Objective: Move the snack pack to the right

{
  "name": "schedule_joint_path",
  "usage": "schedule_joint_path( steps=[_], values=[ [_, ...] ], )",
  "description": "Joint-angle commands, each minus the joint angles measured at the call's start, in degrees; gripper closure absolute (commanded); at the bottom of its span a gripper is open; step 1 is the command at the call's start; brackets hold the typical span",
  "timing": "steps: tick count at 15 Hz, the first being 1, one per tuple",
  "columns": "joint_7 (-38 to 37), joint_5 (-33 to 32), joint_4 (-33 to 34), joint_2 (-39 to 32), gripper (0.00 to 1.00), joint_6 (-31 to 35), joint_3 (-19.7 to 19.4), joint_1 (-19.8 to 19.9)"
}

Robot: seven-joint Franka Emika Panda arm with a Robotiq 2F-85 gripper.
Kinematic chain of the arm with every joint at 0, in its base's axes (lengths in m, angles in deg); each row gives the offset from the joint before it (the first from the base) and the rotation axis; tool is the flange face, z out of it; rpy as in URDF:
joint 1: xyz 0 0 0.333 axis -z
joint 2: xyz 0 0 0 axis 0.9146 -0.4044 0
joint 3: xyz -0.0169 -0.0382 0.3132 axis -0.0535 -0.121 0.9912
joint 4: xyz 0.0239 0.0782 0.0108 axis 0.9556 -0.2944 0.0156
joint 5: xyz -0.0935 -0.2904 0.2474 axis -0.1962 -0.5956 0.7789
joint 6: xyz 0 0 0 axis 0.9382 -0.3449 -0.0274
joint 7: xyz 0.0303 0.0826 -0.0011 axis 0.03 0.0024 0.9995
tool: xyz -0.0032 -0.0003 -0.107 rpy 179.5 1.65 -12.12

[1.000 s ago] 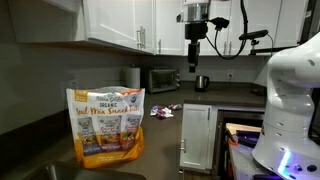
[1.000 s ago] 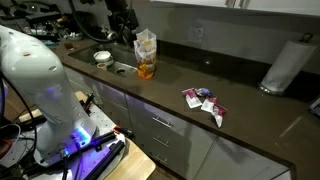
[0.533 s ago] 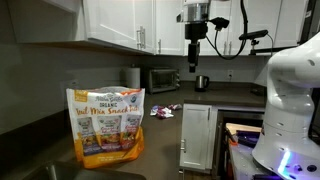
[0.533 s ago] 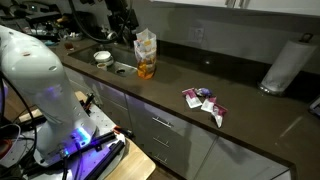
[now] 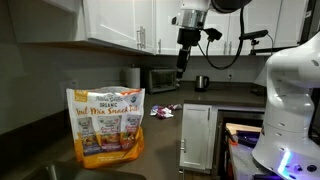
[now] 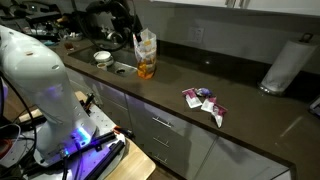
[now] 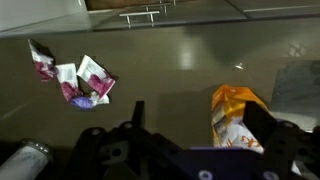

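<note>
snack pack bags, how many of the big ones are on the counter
1. The snack pack stands upright on the counter. The small wrappers lying further along it are a different kind. Any bag outside these views would not show.

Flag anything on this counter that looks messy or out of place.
The small purple-and-white wrappers lie in a loose, crumpled scatter on the dark counter, apart from everything else, and look like stray litter. The snack pack stands upright, with nothing spilled around it.
</note>
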State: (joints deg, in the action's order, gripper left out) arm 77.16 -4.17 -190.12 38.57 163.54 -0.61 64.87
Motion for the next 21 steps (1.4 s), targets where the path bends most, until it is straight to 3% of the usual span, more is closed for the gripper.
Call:
schedule_joint_path(
  steps=[1,4,10,13,17,18,21],
  values=[
    [0.96,2.7,-0.69,-5.95,0.0,11.33,-0.83,-2.81],
    [4.97,5.23,2.74,-11.79,0.0,10.8,-2.47,-5.74],
    [22.67,12.22,13.12,-28.92,0.0,13.8,-8.42,-11.71],
    [30.86,15.39,17.61,-35.1,0.0,13.37,-9.0,-12.2],
    [36.29,16.39,21.46,-40.18,0.0,14.36,-7.34,-10.66],
    [37.22,17.04,22.11,-41.0,0.19,14.35,-7.09,-10.46],
    [38.54,17.17,22.98,-42.26,0.4,13.92,-6.3,-9.63]
  ],
)
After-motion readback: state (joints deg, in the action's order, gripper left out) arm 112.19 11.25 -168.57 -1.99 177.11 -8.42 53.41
